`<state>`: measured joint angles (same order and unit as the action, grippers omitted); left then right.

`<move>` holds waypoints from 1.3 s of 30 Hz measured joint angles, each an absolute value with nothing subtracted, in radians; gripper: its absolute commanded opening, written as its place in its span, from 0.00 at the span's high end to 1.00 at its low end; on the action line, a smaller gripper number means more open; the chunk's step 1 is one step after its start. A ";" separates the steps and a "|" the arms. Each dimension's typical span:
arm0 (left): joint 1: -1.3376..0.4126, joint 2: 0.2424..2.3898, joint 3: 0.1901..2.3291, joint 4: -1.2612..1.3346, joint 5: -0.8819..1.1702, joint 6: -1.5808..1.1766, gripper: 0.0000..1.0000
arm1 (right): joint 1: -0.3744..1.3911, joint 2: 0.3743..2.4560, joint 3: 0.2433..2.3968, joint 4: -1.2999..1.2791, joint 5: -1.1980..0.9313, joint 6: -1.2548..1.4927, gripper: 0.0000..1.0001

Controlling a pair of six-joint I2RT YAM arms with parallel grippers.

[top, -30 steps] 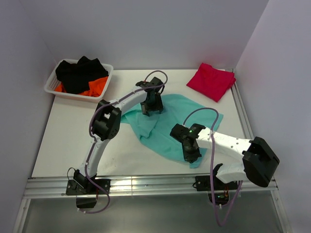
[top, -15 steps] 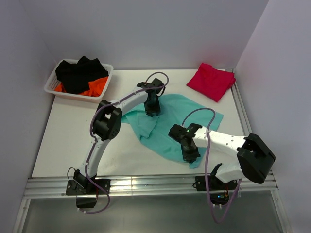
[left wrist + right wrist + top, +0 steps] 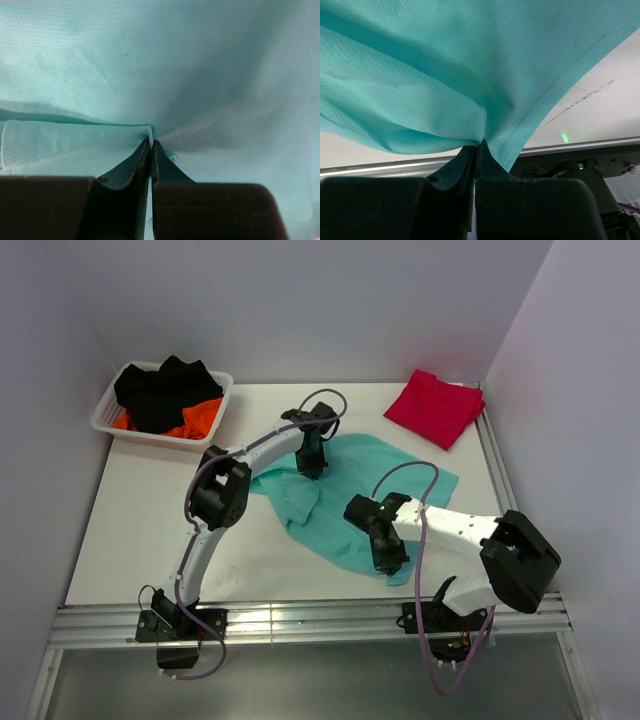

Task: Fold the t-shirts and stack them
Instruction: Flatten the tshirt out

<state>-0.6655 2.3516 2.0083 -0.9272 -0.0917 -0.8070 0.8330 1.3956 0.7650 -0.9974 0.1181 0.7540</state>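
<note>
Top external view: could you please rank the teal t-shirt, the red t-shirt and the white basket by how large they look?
1. teal t-shirt, clearly largest, even crumpled and partly under the arms
2. white basket
3. red t-shirt, folded, a little smaller than the basket

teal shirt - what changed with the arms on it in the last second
The left end effector closed on a fold in the teal shirt's left part; a second ago its jaws stood open there. The right end effector, shut on the near edge throughout, shifted slightly left, dragging the cloth a little. The red shirt and basket stayed put.
</note>
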 measured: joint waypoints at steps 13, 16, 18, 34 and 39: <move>-0.636 2.088 1.902 -0.955 -0.135 -0.806 0.88 | 0.833 1.396 0.829 -1.010 0.120 0.762 1.00; -0.622 2.016 1.884 -0.952 -0.138 -0.806 0.87 | 0.833 1.396 0.841 -1.016 0.125 0.765 1.00; -0.612 1.976 1.865 -0.948 -0.141 -0.806 0.89 | 0.833 1.396 0.846 -1.023 0.128 0.766 1.00; -0.594 1.393 1.761 -1.041 -0.233 -0.709 1.00 | 0.833 1.169 1.364 -1.267 0.240 0.808 1.00; -0.594 1.095 1.876 -1.041 -0.201 -0.630 1.00 | 0.833 0.988 1.551 -1.283 0.269 0.809 1.00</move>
<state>-0.5941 1.0946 1.8755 -1.0409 -0.2012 -0.6300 0.8333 0.9878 1.5509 -1.2831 0.2691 0.8089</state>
